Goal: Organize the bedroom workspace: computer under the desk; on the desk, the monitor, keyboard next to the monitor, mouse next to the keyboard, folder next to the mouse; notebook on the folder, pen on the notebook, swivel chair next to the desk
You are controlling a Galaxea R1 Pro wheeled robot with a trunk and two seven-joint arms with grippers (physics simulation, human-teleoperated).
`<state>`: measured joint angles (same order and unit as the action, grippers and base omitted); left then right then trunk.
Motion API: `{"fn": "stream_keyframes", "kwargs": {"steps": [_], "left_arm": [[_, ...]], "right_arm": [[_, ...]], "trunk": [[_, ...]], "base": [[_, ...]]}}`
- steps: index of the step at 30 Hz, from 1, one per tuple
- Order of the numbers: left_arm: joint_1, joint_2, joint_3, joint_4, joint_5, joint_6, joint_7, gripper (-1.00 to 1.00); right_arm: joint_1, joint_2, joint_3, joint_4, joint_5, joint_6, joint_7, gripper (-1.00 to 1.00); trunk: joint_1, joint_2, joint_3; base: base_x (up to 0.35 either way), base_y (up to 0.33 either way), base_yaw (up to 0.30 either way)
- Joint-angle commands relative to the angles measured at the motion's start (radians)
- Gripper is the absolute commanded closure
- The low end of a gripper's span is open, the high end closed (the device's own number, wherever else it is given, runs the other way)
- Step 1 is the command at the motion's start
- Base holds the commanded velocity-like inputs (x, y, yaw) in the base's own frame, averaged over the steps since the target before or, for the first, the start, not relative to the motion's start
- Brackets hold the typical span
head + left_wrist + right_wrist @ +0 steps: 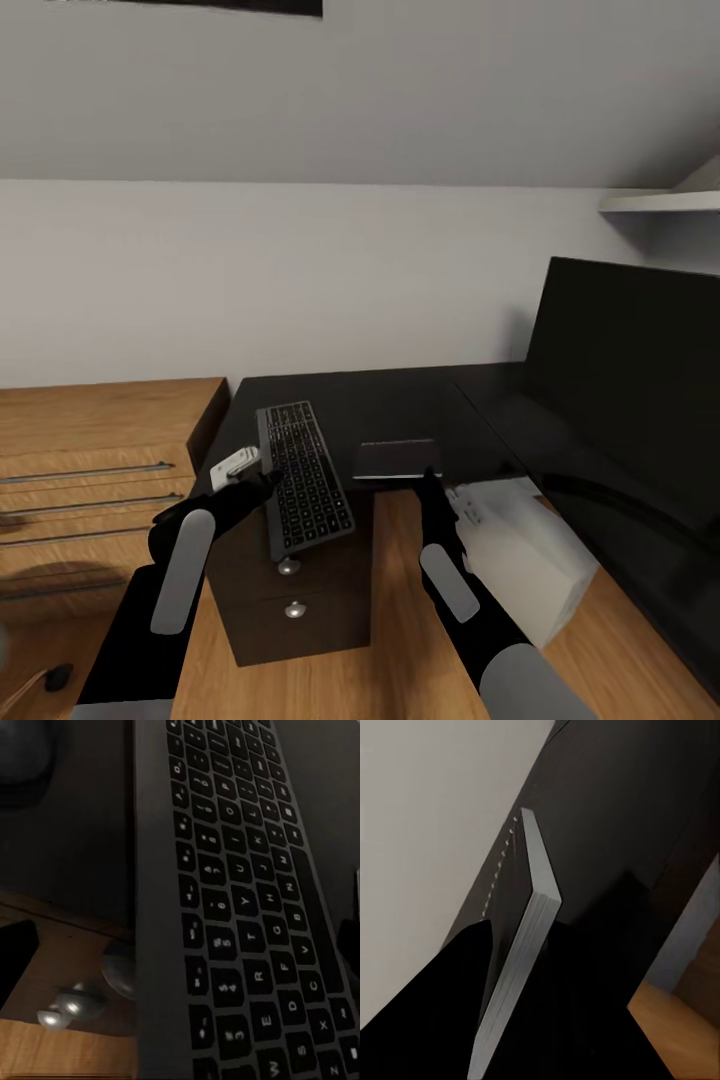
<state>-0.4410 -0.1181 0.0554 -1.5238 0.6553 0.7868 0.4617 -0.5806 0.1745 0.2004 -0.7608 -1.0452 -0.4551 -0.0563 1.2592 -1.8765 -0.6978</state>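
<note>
Where the black tabletop (400, 400) ends at its near edge, the keyboard (303, 476) overhangs, its near end jutting past the rim above the drawer block (290, 600); bare tabletop stretches behind it toward the wall. At far right the monitor (625, 370) stands on the tabletop, and the computer (525, 560) sits on the floor below, near the right arm. Beside the keyboard, to its right, lies the notebook (397, 460) at the near edge. Touching the keyboard's left edge is the left claw (255, 485); whether its fingers are apart cannot be told. At the near edge of the notebook, the right claw (430, 490) has it between its fingers.
</note>
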Motion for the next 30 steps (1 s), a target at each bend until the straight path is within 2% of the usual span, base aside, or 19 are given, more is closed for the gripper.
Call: {"fn": "stream_keyframes", "kwargs": {"steps": [1,13,16,30], "left_arm": [[-0.001,-0.001,0.001,-0.001,0.011,0.003,0.008,-1.00],[-0.001,0.000,0.008,-0.003,0.014,0.005,0.009,-1.00],[-0.001,-0.001,0.019,-0.004,0.016,0.005,0.011,-1.00],[-0.001,-0.001,0.031,-0.004,0.017,0.005,0.010,-1.00]], "right_arm": [[-0.001,0.000,0.003,0.000,-0.006,-0.005,-0.006,1.00],[-0.001,0.000,0.004,-0.001,-0.006,-0.004,-0.007,1.00],[-0.001,0.000,0.004,-0.002,-0.006,-0.004,-0.007,1.00],[-0.001,0.000,0.002,-0.003,-0.006,-0.004,-0.007,1.00]], "trunk": [[0.000,-0.001,-0.001],[0.000,-0.001,-0.001],[0.011,-0.022,-0.010],[0.011,-0.022,-0.010]], "base": [[-0.094,0.000,0.000],[-0.020,0.000,0.000],[0.000,0.000,0.000],[0.000,0.000,0.000]]}}
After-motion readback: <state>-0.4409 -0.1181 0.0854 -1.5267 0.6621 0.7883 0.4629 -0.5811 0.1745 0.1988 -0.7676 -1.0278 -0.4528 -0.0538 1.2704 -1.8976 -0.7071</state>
